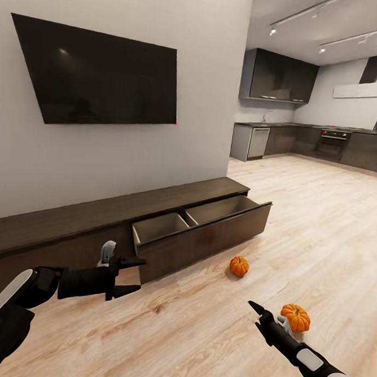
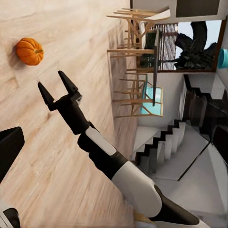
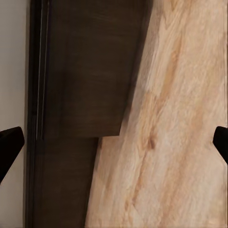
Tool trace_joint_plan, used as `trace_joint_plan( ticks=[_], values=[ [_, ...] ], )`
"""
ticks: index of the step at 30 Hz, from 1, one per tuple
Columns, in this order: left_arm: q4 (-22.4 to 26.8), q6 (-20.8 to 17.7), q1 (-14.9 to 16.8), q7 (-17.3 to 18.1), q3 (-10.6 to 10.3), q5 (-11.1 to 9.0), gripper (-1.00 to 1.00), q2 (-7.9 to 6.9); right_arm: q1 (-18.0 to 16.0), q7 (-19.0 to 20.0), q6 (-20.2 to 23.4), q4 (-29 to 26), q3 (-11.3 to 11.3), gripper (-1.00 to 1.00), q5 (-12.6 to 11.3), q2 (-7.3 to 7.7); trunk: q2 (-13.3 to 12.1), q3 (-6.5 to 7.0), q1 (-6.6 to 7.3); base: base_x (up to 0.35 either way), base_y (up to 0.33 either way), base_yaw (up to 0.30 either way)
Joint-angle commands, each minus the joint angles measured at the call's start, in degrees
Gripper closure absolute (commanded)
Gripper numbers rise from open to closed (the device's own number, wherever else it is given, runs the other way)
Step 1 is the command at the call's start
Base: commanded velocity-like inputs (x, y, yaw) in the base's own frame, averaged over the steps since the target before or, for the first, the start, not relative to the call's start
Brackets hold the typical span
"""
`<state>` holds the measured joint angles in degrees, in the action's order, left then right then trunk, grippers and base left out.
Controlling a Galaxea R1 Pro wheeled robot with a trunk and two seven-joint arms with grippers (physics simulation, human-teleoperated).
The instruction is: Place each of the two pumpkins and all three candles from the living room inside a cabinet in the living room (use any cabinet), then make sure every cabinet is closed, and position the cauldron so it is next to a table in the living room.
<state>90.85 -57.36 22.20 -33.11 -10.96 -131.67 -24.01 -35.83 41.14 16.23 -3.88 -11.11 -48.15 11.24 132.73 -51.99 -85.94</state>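
The low dark-brown cabinet (image 1: 61, 224) runs along the wall from the lower left of the head view toward the centre, under a wall-mounted television (image 1: 97, 72). Its right-hand drawer (image 1: 203, 225) stands pulled out, showing two lighter wooden compartments, and both look bare as far as this angle lets me see. So the storing has not begun by the look of it: the drawer is ready, nothing is in it, and closing it comes last.

Two pumpkins lie on the pale wood floor (image 1: 319, 216). The far pumpkin (image 1: 239, 266) sits just in front of the open drawer, right of centre. The near pumpkin (image 1: 295, 317) sits at the lower right, close beside the right gripper (image 1: 255, 311). In the left wrist view that same gripper shows with its two black fingers spread apart and nothing between them, its tips aimed toward the pumpkin at that frame's upper left.

The left gripper (image 1: 134, 275) hangs at the lower left of the head view, just beside the drawer's left corner, jaws parted and bare.

All five items remain to be stowed, and the cauldron placed by the table.
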Motion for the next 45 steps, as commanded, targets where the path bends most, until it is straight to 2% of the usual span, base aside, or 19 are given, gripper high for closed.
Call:
trace_joint_plan(
  ticks=[1,20,25,29,42,45],
  values=[
    [0.0,0.1,0.0,-0.6,0.0,-0.6,-1.0,-0.03,0.0,0.1,0.5,0.0,-0.5,-1.0,0.0,0.02,0.0,-0.05,0.01,0.0,0.0,-0.284],
    [-0.1,0.1,0.0,-0.7,-0.8,-0.3,-1.0,-0.07,0.0,-0.4,0.6,0.1,-0.6,-1.0,-0.1,0.07,0.0,-0.04,0.01,0.0,0.0,-0.289],
    [0.0,0.1,0.0,-0.6,-0.8,1.8,-1.0,0.08,0.0,-0.4,0.2,0.4,-0.7,-1.0,-0.1,0.06,0.0,-0.04,0.01,0.0,0.0,-0.289],
    [-0.1,0.1,0.0,-0.6,-0.8,2.5,-1.0,0.19,0.0,-0.5,0.1,0.8,-0.7,-1.0,-0.1,0.02,0.0,-0.04,0.01,0.0,0.0,-0.289],
    [-0.1,0.1,0.0,-0.6,-0.9,2.7,-1.0,0.38,0.0,-0.4,-0.1,1.0,-0.7,-1.0,-0.1,0.04,0.0,-0.08,0.01,0.0,0.0,-0.287],
    [-0.1,0.1,0.0,-0.6,-1.7,2.8,-1.0,0.42,0.0,-0.4,-0.1,1.0,-0.7,-1.0,-0.1,0.04,0.0,-0.1,0.01,0.0,0.0,-0.279]
  ],
)
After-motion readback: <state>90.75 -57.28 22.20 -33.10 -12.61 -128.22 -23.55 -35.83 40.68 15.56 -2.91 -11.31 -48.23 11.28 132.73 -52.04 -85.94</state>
